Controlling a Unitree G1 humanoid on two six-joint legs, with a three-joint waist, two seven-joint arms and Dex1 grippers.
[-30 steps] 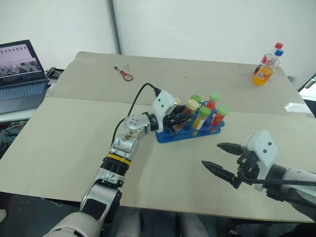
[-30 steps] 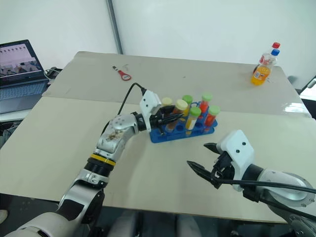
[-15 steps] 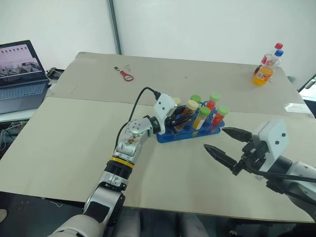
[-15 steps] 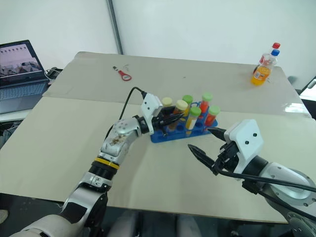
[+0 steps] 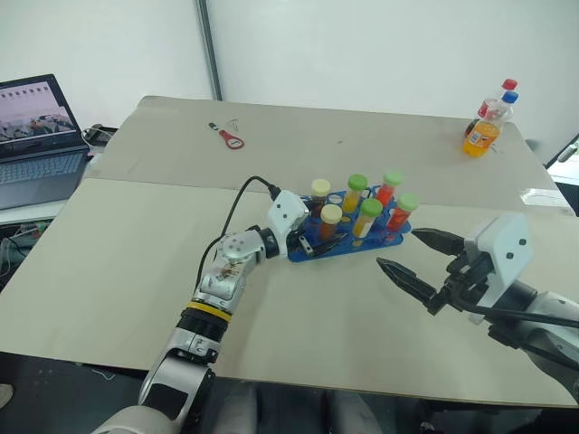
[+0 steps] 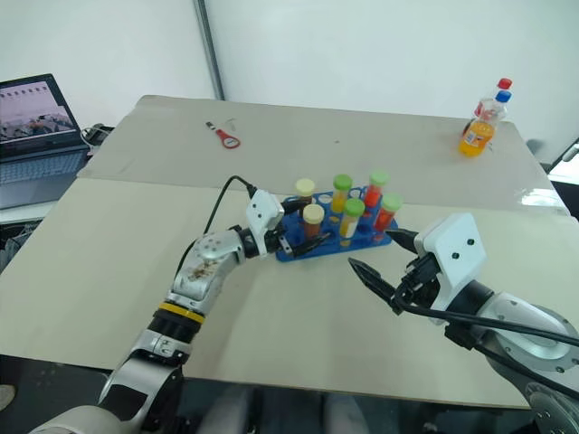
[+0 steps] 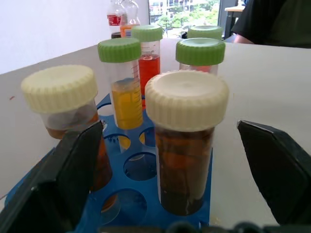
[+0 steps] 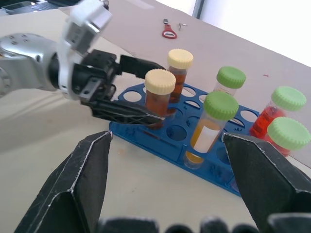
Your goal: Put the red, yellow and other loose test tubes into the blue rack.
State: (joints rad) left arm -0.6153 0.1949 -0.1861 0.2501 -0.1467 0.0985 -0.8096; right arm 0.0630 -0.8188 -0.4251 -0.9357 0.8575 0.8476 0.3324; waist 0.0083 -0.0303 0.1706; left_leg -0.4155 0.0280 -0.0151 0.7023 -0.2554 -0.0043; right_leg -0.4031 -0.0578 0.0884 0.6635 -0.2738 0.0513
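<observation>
Six capped tubes stand upright in the blue rack, long axes vertical, caps up. Rack sits mid-table, its long side running diagonally, far end toward robot's right.

Around it: laptop at far left on a side surface, lid open; small red-handled tool on far part of tan table, well apart from rack; an orange-drink bottle w/ blue cap & a dark-drink bottle w/ red cap at far right corner. Nothing lies between rack and either arm. A seam runs across table top, just behind rack.

Tubes: clear plastic cylinders w/ ridged screw caps. Two cream-capped w/ amber-brown liquid at rack's near-left end; yellow tube w/ green cap behind them; red-orange tubes w/ green caps toward right end; another green cap at back row. Rack is glossy bright-blue plastic, top a grid of round holes, several still vacant.

Left gripper at rack's near-left end, black fingers spread wide either side of the front cream-capped tube, not gripping it; tube sits in its hole. Right gripper hovers just right of rack, above table, fingers wide apart, holding nothing, pointed toward rack.
</observation>
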